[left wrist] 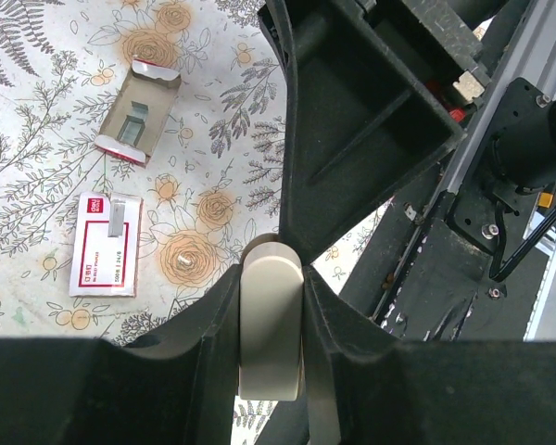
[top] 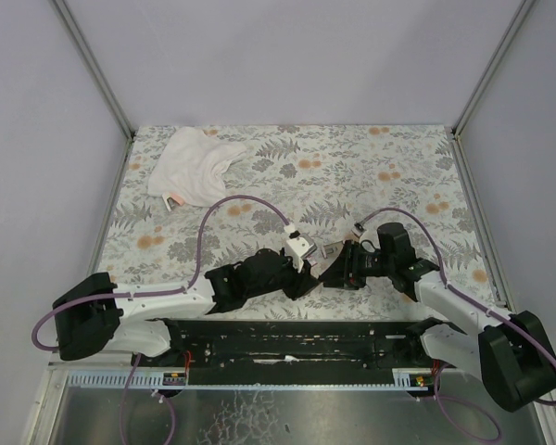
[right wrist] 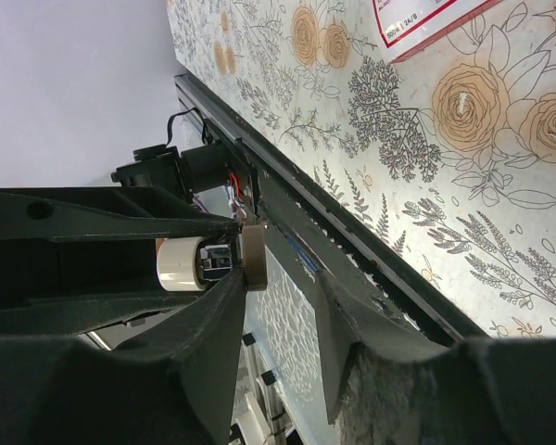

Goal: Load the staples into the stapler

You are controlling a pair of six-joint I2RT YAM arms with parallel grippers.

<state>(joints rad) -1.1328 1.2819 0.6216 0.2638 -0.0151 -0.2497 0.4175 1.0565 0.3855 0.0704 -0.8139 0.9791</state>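
Observation:
My left gripper (left wrist: 271,276) is shut on the pinkish-tan stapler (left wrist: 271,334), which stands upright between its fingers. In the right wrist view the stapler (right wrist: 252,258) shows end-on, with silver metal between tan and white parts. My right gripper (right wrist: 283,278) is open, with one fingertip (right wrist: 233,292) against the stapler's tan end. The grippers meet just above the table's near edge (top: 320,264). The staples' red box with a pale label (left wrist: 107,246) lies flat on the table, a short silver staple strip (left wrist: 119,218) on it. Its corner shows in the right wrist view (right wrist: 426,23).
An open cardboard tray with red ends (left wrist: 139,111) lies beyond the red box. A white cloth (top: 199,167) is bunched at the table's back left. The black base rail (top: 296,338) runs along the near edge, under both arms.

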